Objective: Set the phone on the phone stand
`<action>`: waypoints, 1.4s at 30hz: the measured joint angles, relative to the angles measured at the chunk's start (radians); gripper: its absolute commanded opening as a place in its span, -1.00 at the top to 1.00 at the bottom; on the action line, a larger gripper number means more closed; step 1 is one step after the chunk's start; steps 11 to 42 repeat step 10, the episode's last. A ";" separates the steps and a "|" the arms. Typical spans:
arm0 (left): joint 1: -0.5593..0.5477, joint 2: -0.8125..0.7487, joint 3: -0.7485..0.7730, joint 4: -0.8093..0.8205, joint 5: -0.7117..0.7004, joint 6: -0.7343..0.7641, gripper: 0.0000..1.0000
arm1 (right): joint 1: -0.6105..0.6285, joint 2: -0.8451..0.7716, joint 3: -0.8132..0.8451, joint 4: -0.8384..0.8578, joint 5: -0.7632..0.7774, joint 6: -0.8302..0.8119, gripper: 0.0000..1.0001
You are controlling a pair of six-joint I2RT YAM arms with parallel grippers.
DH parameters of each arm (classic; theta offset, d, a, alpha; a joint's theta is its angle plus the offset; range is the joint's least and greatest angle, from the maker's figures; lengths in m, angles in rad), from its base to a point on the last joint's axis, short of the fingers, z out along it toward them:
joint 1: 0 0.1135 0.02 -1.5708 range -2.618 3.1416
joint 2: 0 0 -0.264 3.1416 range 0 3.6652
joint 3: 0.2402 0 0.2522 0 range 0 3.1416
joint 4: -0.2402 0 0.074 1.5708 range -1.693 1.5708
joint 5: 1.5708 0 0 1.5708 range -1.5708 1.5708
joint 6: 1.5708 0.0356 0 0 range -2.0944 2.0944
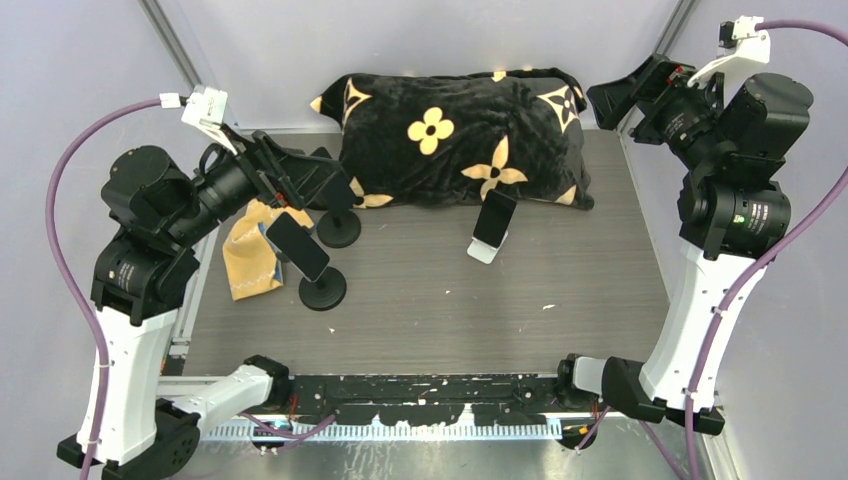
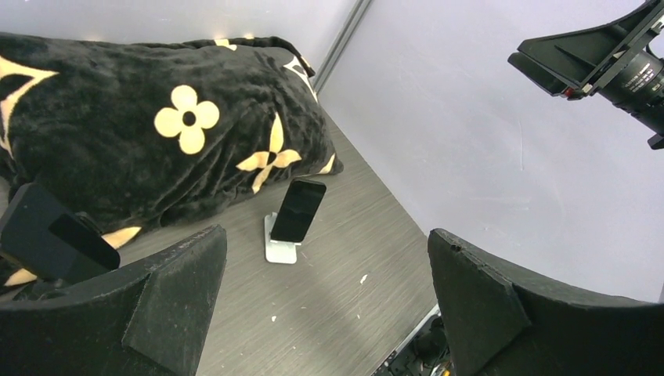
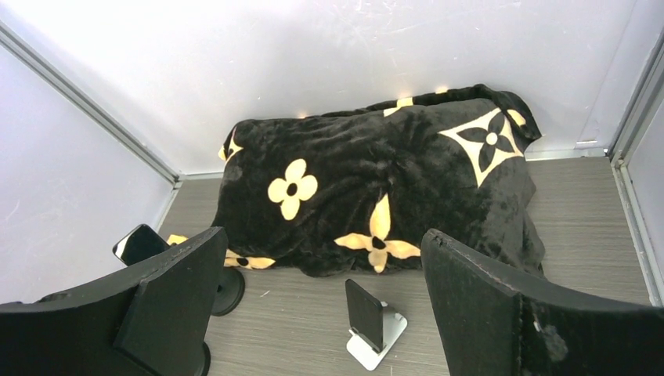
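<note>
Phone (image 1: 495,221) leans upright on your white phone stand (image 1: 484,251), just in front of the black flowered pillow (image 1: 455,135). Your left gripper (image 1: 318,180) and right gripper (image 1: 622,95) both hang spread wide, holding nothing.

Grey table (image 1: 450,320): pillow (image 1: 450,140), phone stand (image 1: 482,253), black stand (image 1: 322,291), second black stand (image 1: 338,232), tan cloth (image 1: 245,262).

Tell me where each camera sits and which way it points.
Top external: above and behind the robot, looking down at the table; left hand and right hand show.
Left wrist: faces right across the table toward the phone; own fingers, plus the right hand.
Right wrist: looks down at the pillow; own fingers.
All three share the phone on its stand.
</note>
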 measured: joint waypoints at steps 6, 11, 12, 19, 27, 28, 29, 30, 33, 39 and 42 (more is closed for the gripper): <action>0.000 -0.014 -0.030 0.043 0.000 -0.006 -0.99 | -0.002 -0.008 -0.006 0.006 0.000 0.003 -0.99; 0.000 -0.022 -0.052 0.066 0.000 -0.014 -0.99 | -0.002 -0.008 -0.010 0.010 0.001 0.003 -0.99; 0.000 -0.022 -0.052 0.066 0.000 -0.014 -0.99 | -0.002 -0.008 -0.010 0.010 0.001 0.003 -0.99; 0.000 -0.022 -0.052 0.066 0.000 -0.014 -0.99 | -0.002 -0.008 -0.010 0.010 0.001 0.003 -0.99; 0.000 -0.022 -0.052 0.066 0.000 -0.014 -0.99 | -0.002 -0.008 -0.010 0.010 0.001 0.003 -0.99; 0.000 -0.022 -0.052 0.066 0.000 -0.014 -0.99 | -0.002 -0.008 -0.010 0.010 0.001 0.003 -0.99; 0.000 -0.022 -0.052 0.066 0.000 -0.014 -0.99 | -0.002 -0.008 -0.010 0.010 0.001 0.003 -0.99; 0.000 -0.022 -0.052 0.066 0.000 -0.014 -0.99 | -0.002 -0.008 -0.010 0.010 0.001 0.003 -0.99; 0.000 -0.022 -0.052 0.066 0.000 -0.014 -0.99 | -0.002 -0.008 -0.010 0.010 0.001 0.003 -0.99; 0.000 -0.022 -0.052 0.066 0.000 -0.014 -0.99 | -0.002 -0.008 -0.010 0.010 0.001 0.003 -0.99; 0.000 -0.022 -0.052 0.066 0.000 -0.014 -0.99 | -0.002 -0.008 -0.010 0.010 0.001 0.003 -0.99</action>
